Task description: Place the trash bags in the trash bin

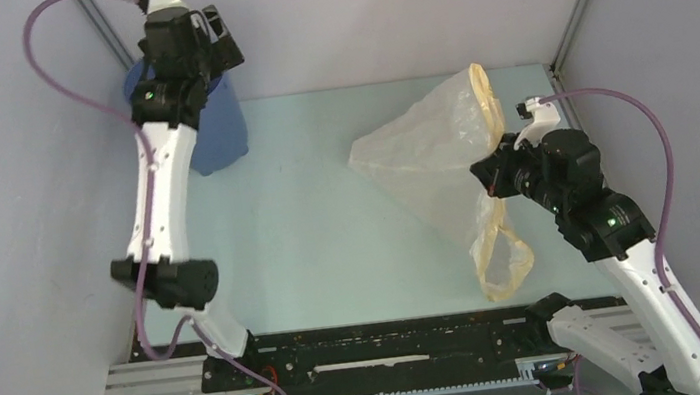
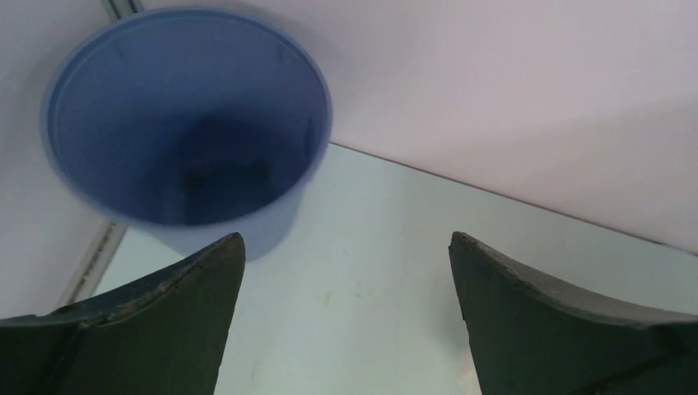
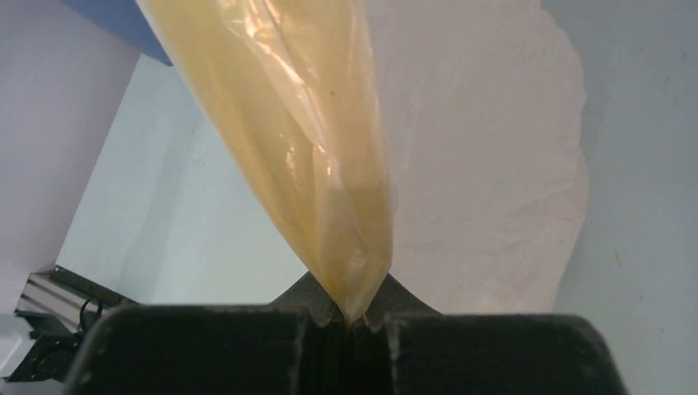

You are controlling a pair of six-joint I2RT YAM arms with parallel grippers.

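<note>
Right claw [image 3: 350, 317] is clamped on the bag [image 1: 431, 147] by its yellow band [image 3: 329, 164], well apart from the bin [image 1: 221, 123] at far left. Left claw [image 2: 346, 247], spread and empty, hovers by the bin. Risk: the thin film may slip free or drape outside the rim.

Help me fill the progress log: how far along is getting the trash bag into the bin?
Done: the right gripper is shut on the pale yellow rim of the thin translucent white plastic bag. In hand: that grip; the bag hangs from it. Left: the round blue plastic bin, far left by the open left gripper, looks empty; the bag must be carried over and dropped in.
</note>
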